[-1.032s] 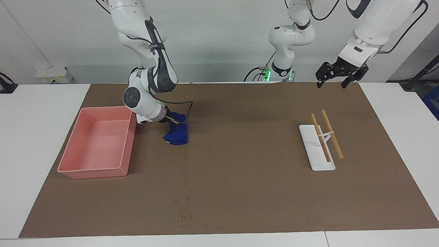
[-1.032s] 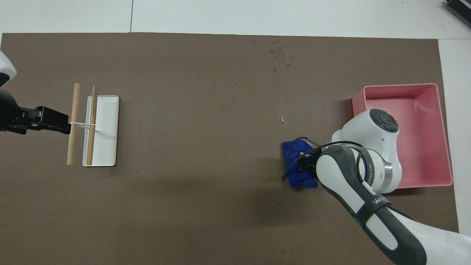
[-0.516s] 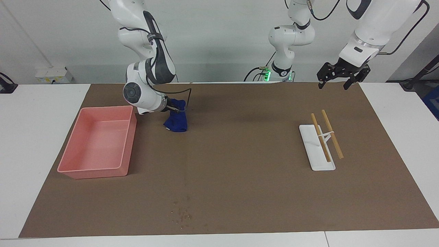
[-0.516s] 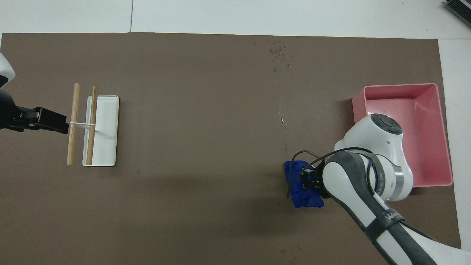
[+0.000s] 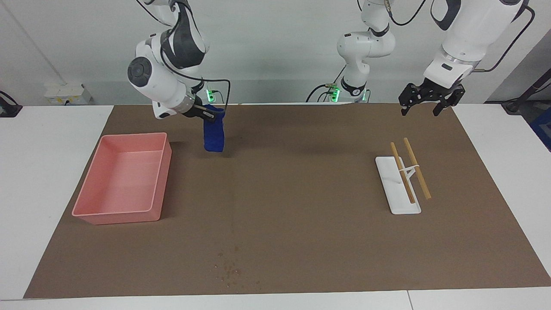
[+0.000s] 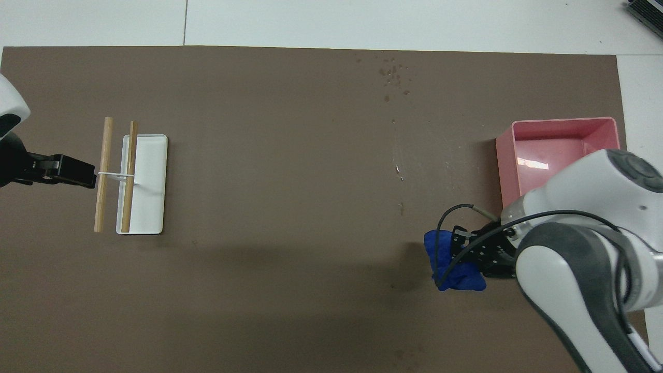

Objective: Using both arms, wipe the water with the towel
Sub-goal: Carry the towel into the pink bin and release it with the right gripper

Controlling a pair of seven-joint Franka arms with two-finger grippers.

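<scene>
- The right gripper [image 5: 205,113] is clenched on the top edge of the towel [image 5: 214,134]; the towel hangs down from it, long and narrow, in the air
- The towel hangs over the brown mat [image 5: 301,181], beside the pink tray [image 5: 160,172] on the tray's side toward the middle of the table; I judge that its low end is clear of the mat, but only by little
- The water [image 5: 228,269] is a group of small drops on the mat near the edge farthest from the robots; a thin wet trace [image 6: 398,168] also shows between the drops and the towel in the overhead view
- The relation that matters: from the hanging towel the drops lie straight away from the robots, almost on one line, with much bare mat between; but the towel goes sideways into the pink tray next
- The right arm is much nearer to the water than the left one, and it has already the towel
- The left gripper [image 5: 426,100] has its fingers spread and holds nothing; it hangs over the mat's edge at the left arm's end and waits
- Below and outward of it stands a white holder [image 5: 398,189] with two wooden sticks [image 5: 415,168] across it, well apart from the towel
- My guess is that the wiping itself is not yet begun, because the drops look untouched
</scene>
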